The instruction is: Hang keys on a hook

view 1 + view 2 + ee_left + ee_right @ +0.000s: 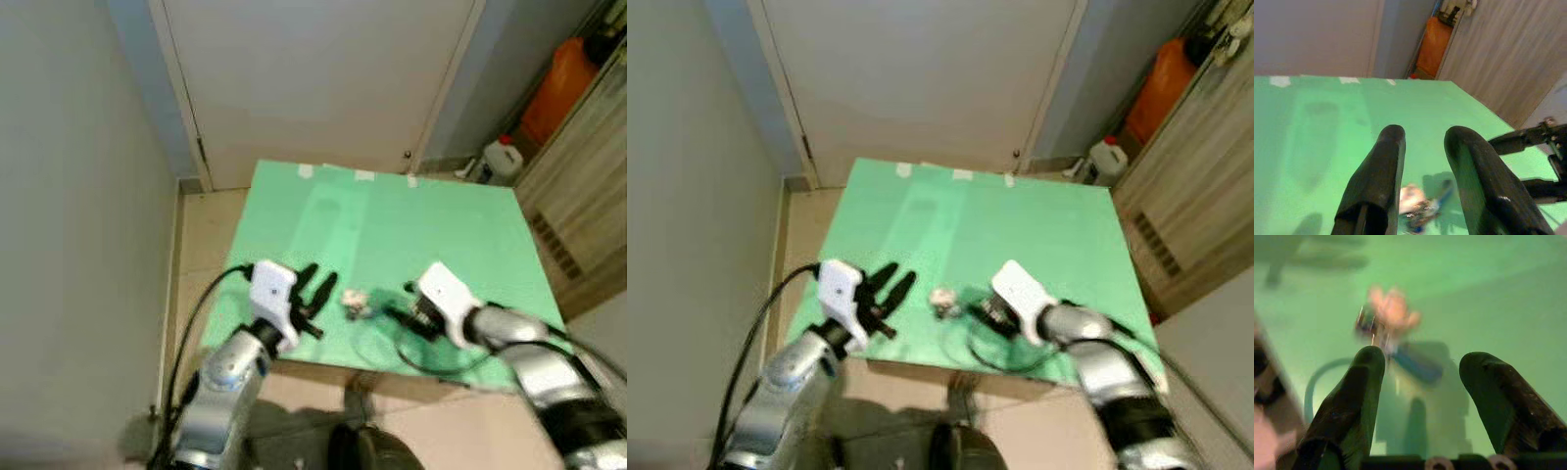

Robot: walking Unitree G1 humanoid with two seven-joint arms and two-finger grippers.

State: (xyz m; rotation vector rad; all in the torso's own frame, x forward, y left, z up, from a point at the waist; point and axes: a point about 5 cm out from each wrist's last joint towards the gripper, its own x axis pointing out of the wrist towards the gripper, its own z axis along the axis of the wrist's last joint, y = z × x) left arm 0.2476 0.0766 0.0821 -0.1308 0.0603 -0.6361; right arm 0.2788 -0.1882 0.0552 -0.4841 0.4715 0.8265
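A small bunch of keys with a pale fob lies on the green table near its front edge. My left gripper is just left of the keys, well above the table, and stands open with nothing between its fingers. In the left wrist view the keys lie below and between the fingers. My right gripper is just right of the keys, also open and pointing at them. The right wrist view shows the keys blurred, a short way ahead of the open gripper.
A black cable loops over the table's front edge by the right arm. A white door stands behind the table, a grey wall to the left. An orange container, a white jug and wooden panelling are at the right.
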